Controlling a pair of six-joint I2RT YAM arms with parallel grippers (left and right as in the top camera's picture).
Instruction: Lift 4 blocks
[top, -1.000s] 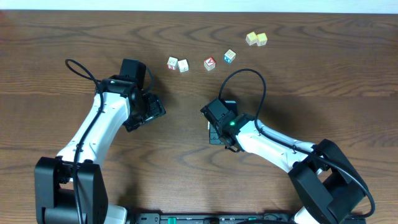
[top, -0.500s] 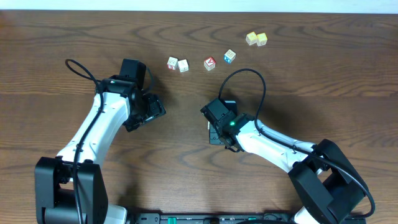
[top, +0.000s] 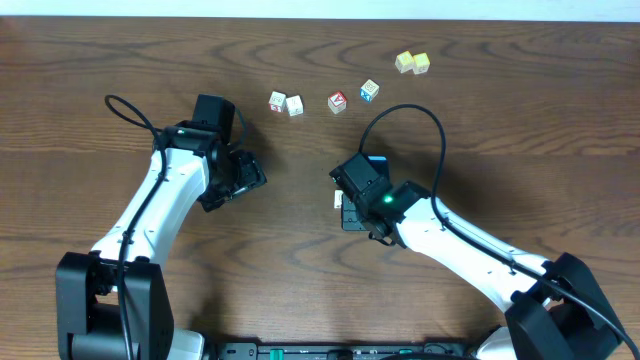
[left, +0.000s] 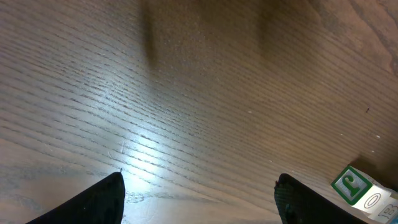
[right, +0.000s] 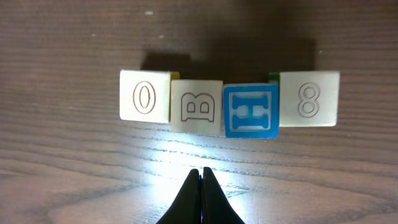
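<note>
Nearest, at the bottom centre of the right wrist view, the right fingers (right: 193, 200) are pressing together with nothing between them. Their tips are pointing at the row of four blocks (right: 214, 112) and sitting just short of it. Across the middle of that frame the O block (right: 144, 96), the B block (right: 196, 106), the blue H block (right: 250, 111) and the 8 block (right: 309, 99) are lying flat on the tabletop (right: 74, 180), each touching the next. In the left wrist view the left fingers (left: 102, 202) are standing wide apart and empty at the lower edge, while a green-printed cube (left: 352, 185) is peeking in at the lower right corner, probably one end of that row. From overhead, the right wrist is hiding nearly all of the row at frame centre. Farther off, toward the upper edge, two pale cubes (top: 277, 101), a red-faced cube (top: 337, 102), a blue-faced cube (top: 370, 91) and a yellow pair (top: 404, 62) are lying apart. Judging by this, nothing is lifted yet; all four are waiting to be raised.
</note>
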